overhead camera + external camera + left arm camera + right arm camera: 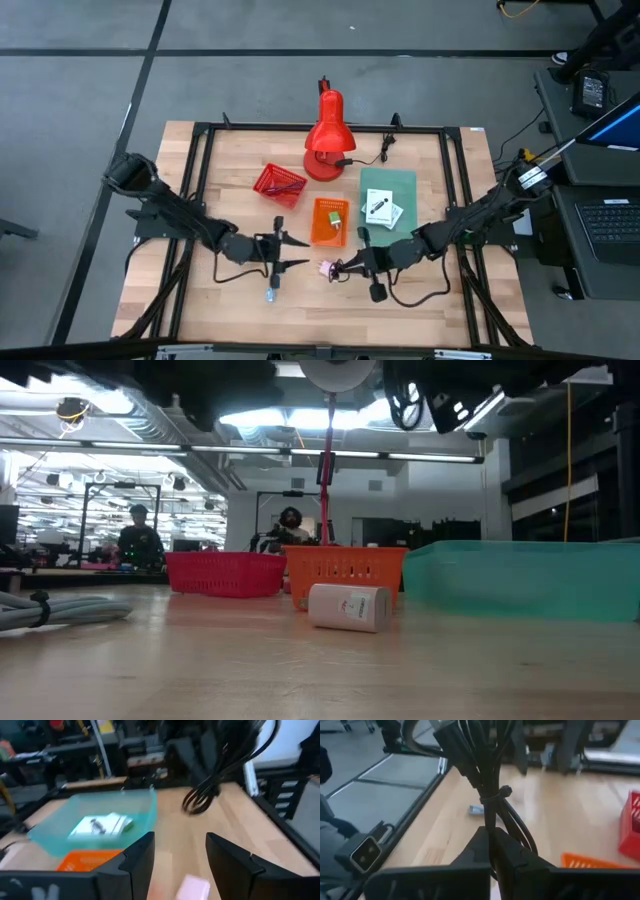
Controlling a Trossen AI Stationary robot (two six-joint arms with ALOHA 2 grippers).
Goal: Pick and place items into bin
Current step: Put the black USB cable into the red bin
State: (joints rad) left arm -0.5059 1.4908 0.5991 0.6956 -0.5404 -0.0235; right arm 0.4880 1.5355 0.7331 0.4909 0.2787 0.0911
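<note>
My right gripper (pixel 347 267) is shut on the black coiled cable (pixel 492 795), a bundle bound by a tie. It hovers over the table's near middle. My left gripper (pixel 290 251) is open, pointing toward the table's right. Its fingers (pixel 135 862) point toward the pinkish-white cube (pixel 192 887) without touching it. The cube (pixel 326 268) rests on the wood in front of the orange bin (pixel 329 222). Two white printed packets (pixel 382 209) lie in the teal bin (pixel 388 182). A small pale object (pixel 271 292) lies near the front edge. My right gripper pinches the cable bundle (pixel 495 827) between its two fingers, just below the tie (pixel 505 790). The strands run forward along the fingers. The left wrist view shows the cable's loop (pixel 199 800) hanging below the gripper. The low view shows it (pixel 405 400) lifted clear of the table.
A red bin (pixel 279 183) stands to the left of the orange one, and a red desk lamp (pixel 326 140) behind them at the far edge. A black frame (pixel 200 160) borders the table. Grey cables (pixel 60 610) lie at the left. People stand in the room beyond.
</note>
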